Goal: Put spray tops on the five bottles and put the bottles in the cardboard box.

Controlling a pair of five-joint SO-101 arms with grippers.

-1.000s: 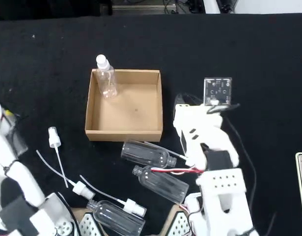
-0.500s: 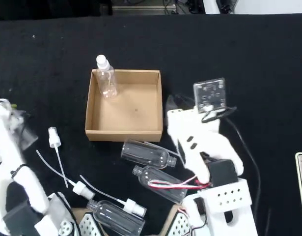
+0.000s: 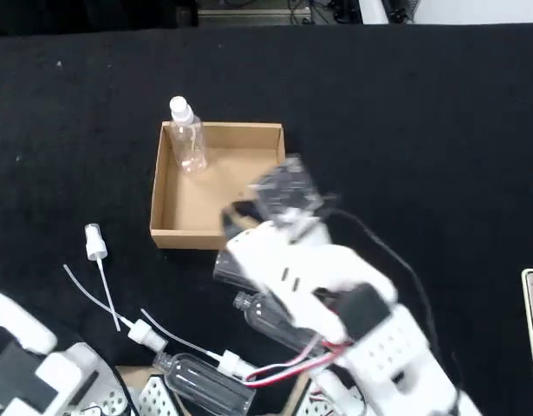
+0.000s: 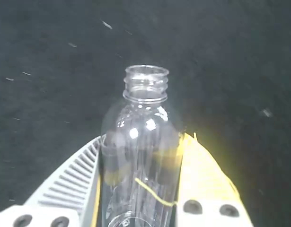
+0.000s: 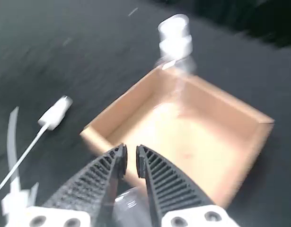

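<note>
Capped bottle point(image 3: 187, 137): stood upright inside the box point(image 3: 162, 204), in its far left corner.
Held bottle point(image 4: 145, 104): topless, neck open, clamped between the jaws of the left tool point(image 4: 145, 139).
Lying bottles point(image 3: 247, 270): two, topless, on the worktop point(image 3: 439, 130) just beside the box's near wall and partly under the right arm.
Edge bottle point(image 3: 201, 383): lay at the near edge with a top by its neck; whether that top was fitted could not be told.
Loose tops point(image 3: 95, 243): lay left of the box, tubes trailing.
Right tool point(image 5: 129, 156): jaws narrow, nearly together and empty, above the box's near wall.
Progress: judged early; one of five done, four left to cap and box.
</note>
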